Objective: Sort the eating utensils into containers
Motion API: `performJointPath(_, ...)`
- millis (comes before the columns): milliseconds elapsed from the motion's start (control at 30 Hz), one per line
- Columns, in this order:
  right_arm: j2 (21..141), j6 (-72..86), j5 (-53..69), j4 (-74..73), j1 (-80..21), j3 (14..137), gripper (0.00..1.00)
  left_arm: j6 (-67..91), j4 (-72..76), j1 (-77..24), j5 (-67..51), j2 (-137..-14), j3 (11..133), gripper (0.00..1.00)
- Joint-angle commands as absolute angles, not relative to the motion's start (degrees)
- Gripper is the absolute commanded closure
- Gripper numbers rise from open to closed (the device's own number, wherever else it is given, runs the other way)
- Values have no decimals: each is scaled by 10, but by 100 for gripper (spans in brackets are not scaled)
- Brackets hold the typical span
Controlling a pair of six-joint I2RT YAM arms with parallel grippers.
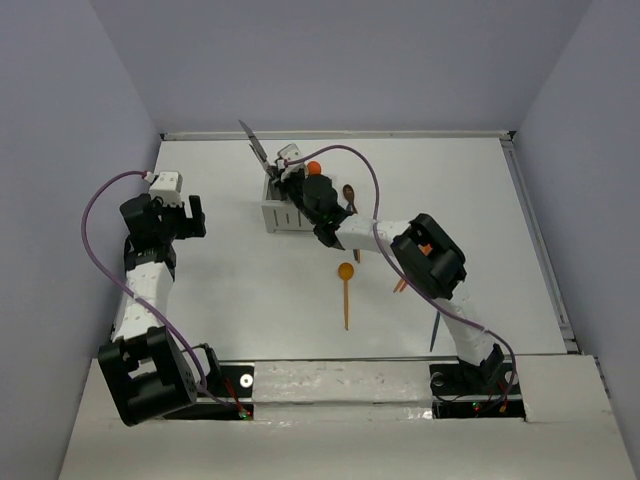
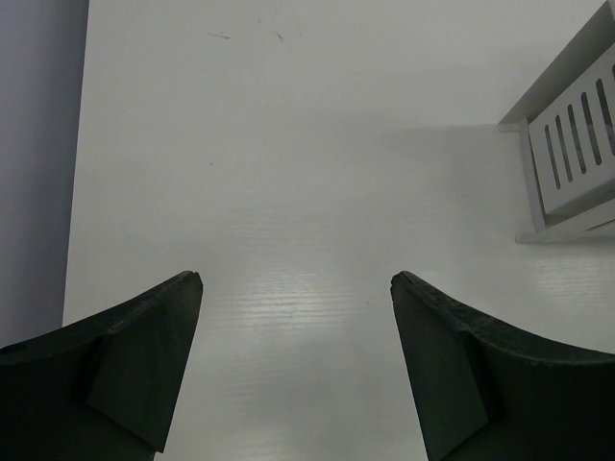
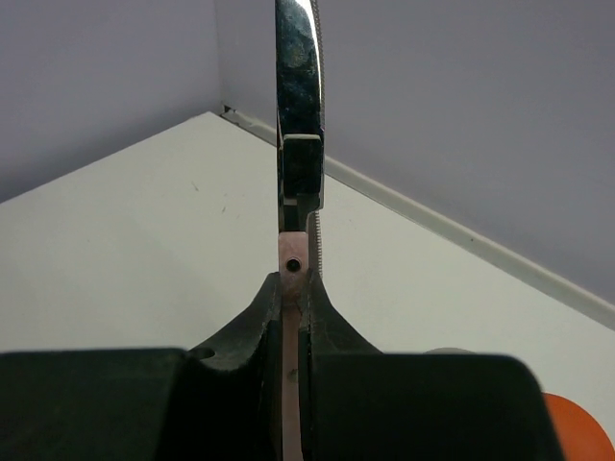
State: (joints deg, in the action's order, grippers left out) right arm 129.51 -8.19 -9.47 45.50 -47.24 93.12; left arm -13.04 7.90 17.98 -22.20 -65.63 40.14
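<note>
The white slotted caddy (image 1: 281, 214) stands at the back middle of the table; its corner also shows in the left wrist view (image 2: 574, 144). My right gripper (image 1: 287, 174) hovers over it, shut on a pink-handled knife (image 3: 298, 77) whose serrated steel blade (image 1: 252, 140) points up and to the back left. An orange spoon bowl (image 1: 314, 167) sticks up by the caddy and shows at the corner of the right wrist view (image 3: 579, 430). A brown spoon (image 1: 350, 196) and an orange spoon (image 1: 346, 290) lie on the table. My left gripper (image 2: 296, 279) is open and empty, left of the caddy.
A thin blue utensil (image 1: 436, 330) and an orange one (image 1: 400, 285) lie partly hidden under the right arm. The table's back rim (image 1: 400, 135) and grey walls close in the work area.
</note>
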Motion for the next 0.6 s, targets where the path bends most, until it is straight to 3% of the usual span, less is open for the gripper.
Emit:
performJointPath(0,1299,-96,-72,523,-469,926,100,-138,106,173,-229,-655,398,9)
performJointPath(167,1276,-105,-81,561,-469,867,100,-138,107,174,-237,-651,396,8)
performJointPath(333,1255,-106,-76,563,-469,840,59,-139,107,173,-238,-643,394,8)
performJointPath(433,1244,-107,-61,538,-469,836,47,-135,106,173,-240,-639,396,8)
performJointPath(567,1193,-112,-55,523,-469,811,43,-135,106,173,-242,-632,394,7)
